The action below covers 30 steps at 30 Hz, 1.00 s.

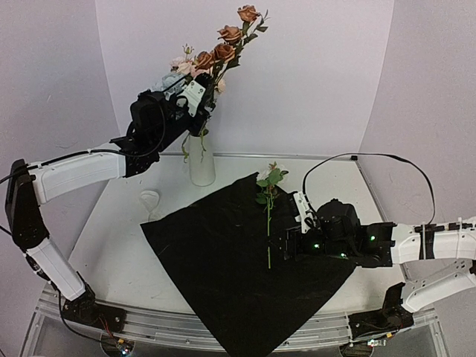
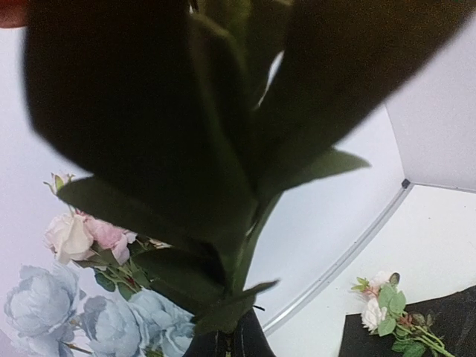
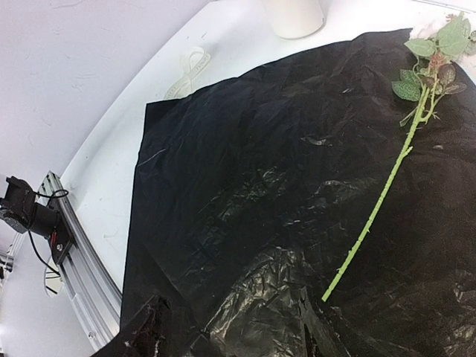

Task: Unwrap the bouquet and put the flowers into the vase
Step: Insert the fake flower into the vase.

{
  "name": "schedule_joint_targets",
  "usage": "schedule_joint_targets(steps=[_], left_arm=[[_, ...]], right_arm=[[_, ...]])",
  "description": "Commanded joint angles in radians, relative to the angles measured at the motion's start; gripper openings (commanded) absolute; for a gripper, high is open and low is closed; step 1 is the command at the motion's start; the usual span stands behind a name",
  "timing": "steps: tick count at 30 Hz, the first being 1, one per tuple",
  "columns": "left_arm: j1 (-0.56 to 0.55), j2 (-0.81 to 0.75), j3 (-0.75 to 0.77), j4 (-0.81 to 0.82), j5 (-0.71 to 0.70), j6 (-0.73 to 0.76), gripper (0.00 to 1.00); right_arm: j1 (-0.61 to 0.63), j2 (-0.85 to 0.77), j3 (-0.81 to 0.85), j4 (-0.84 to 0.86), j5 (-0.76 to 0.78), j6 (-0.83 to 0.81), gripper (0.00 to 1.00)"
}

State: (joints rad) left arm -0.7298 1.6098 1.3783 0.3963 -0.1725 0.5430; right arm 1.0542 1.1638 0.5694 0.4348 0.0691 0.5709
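The flowers [image 1: 223, 48] rise above the left end effector [image 1: 197, 97], which is closed, apparently pinching their stems to steer them into the vase [image 1: 201, 163] directly below it. One more flower [image 1: 268, 216] lies on the black sheet [image 1: 223, 260] just ahead of the right end effector [image 1: 286, 244], whose fingers stand apart and empty, likely placed to take it next. Dark leaves [image 2: 149, 111] smother the left wrist view, hiding the vase mouth, and the right fingertips barely show against the black sheet.
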Motion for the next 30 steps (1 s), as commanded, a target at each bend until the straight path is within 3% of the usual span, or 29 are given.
schedule_joint_targets(steps=[1, 18, 30], left_arm=[[0.01, 0.05, 0.093, 0.022, 0.083, 0.094, 0.0], [0.106, 0.213, 0.276, 0.022, 0.149, 0.103, 0.0], [0.121, 0.234, 0.23, 0.022, 0.156, 0.079, 0.0]], right_arm=[[-0.001, -0.022, 0.046, -0.005, 0.021, -0.016, 0.6], [-0.001, -0.007, 0.07, -0.014, 0.025, -0.015, 0.6], [-0.001, 0.007, 0.087, -0.025, 0.028, -0.014, 0.6]])
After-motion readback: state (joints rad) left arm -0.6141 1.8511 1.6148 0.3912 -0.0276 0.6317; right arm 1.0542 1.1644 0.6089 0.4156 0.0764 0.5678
